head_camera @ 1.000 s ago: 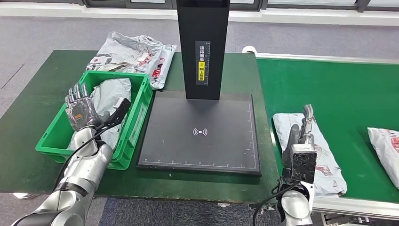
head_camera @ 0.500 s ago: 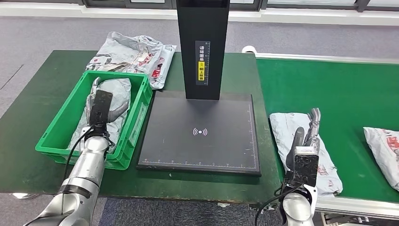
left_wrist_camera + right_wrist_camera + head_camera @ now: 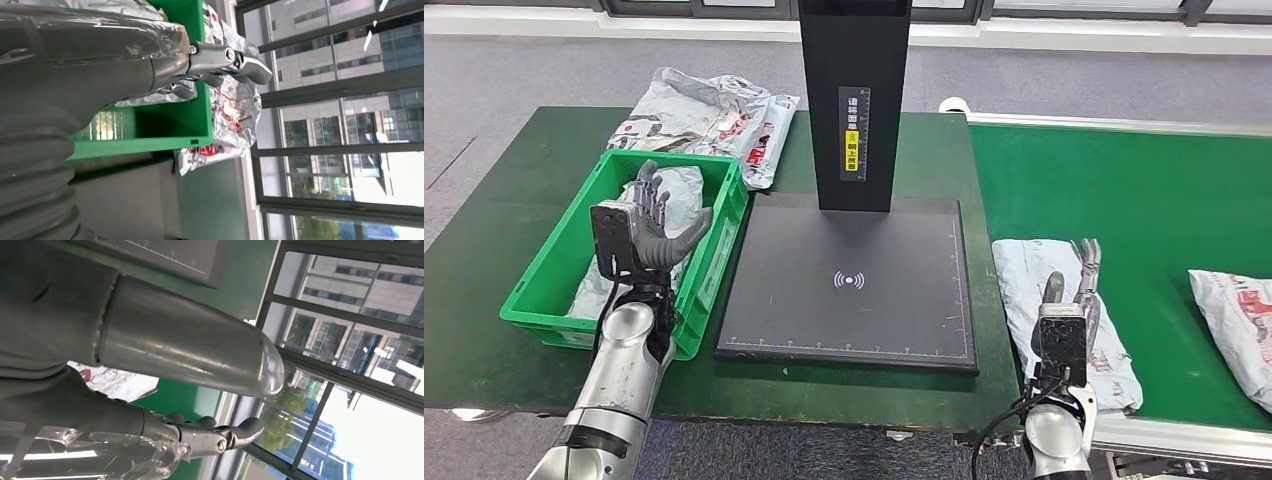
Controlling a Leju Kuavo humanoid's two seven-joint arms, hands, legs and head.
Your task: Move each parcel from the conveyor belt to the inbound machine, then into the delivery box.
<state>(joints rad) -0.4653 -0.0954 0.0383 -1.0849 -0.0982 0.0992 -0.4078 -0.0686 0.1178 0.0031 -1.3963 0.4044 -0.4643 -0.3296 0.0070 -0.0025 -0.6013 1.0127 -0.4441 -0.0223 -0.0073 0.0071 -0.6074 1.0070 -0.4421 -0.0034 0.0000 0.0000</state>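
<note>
Two hands: left hand (image 3: 652,222) fingers spread above green box (image 3: 544,290); right hand (image 3: 1074,290) open over parcel (image 3: 1034,265).

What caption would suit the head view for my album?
Left robot hand hovers open above a green plastic crate, right robot hand over a grey plastic parcel on the green conveyor belt.

Grey carpet floor (image 3: 514,70); daylit windows (image 3: 340,100)
</note>
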